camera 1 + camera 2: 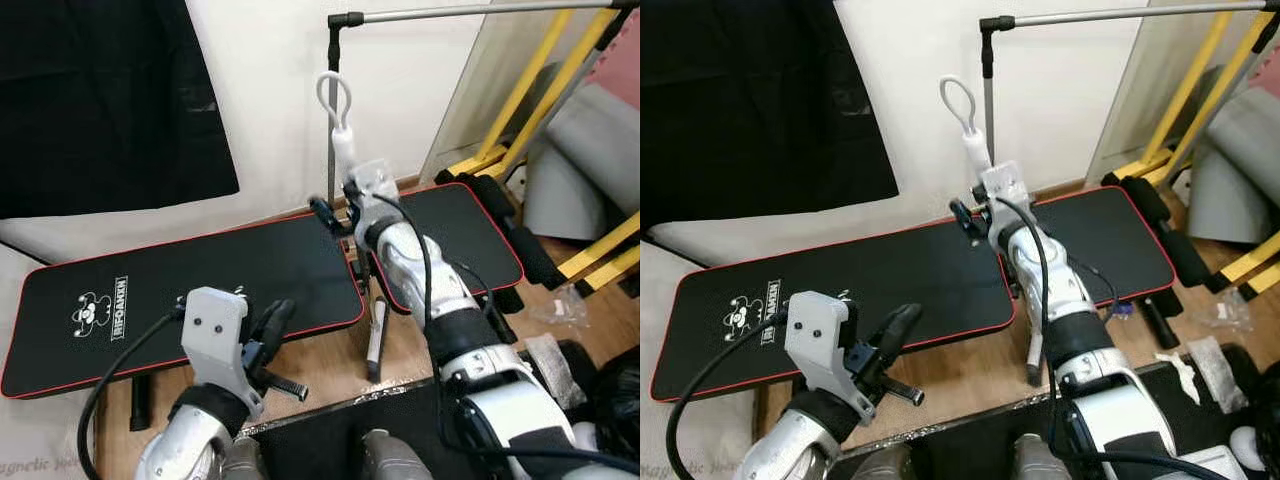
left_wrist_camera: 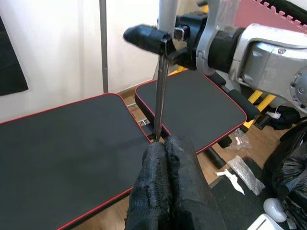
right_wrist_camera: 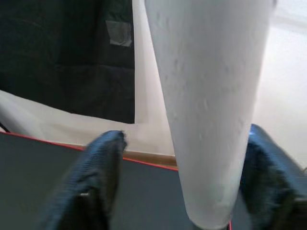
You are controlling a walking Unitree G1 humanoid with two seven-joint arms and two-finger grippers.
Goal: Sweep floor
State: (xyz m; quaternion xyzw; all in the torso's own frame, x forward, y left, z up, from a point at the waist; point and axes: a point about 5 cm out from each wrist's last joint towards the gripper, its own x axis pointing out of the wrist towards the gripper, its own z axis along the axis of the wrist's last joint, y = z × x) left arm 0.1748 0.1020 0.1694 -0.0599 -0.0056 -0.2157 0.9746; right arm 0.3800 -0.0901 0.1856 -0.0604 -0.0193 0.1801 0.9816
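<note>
The right arm was extended forward and upward from the lower right of the head views, with its wrist raised above the gap between two black pads. The right end effector was positioned around the broom handle, a white grip topped by a hanging loop. In the right wrist view, the white handle was seen between the two black fingers; one finger lay against the handle, while a gap was visible beside the other. The end effector was therefore partly open around the handle, and a firm grip could not be confirmed.

Below the white grip, the handle continued as a thin dark shaft, which ran down into the gap between the pads toward the wooden floor.

The left arm was bent low at the lower left of the head views, with its grey wrist housing uppermost. The left end effector was held with its two fingers pressed together in a closed state. Nothing was seen between them. In the left wrist view, the fingertips lay just in front of the shaft; contact could not be determined.

The long black pad with red edging was located ahead of the left arm. The shorter pad was located beside the right arm.
</note>
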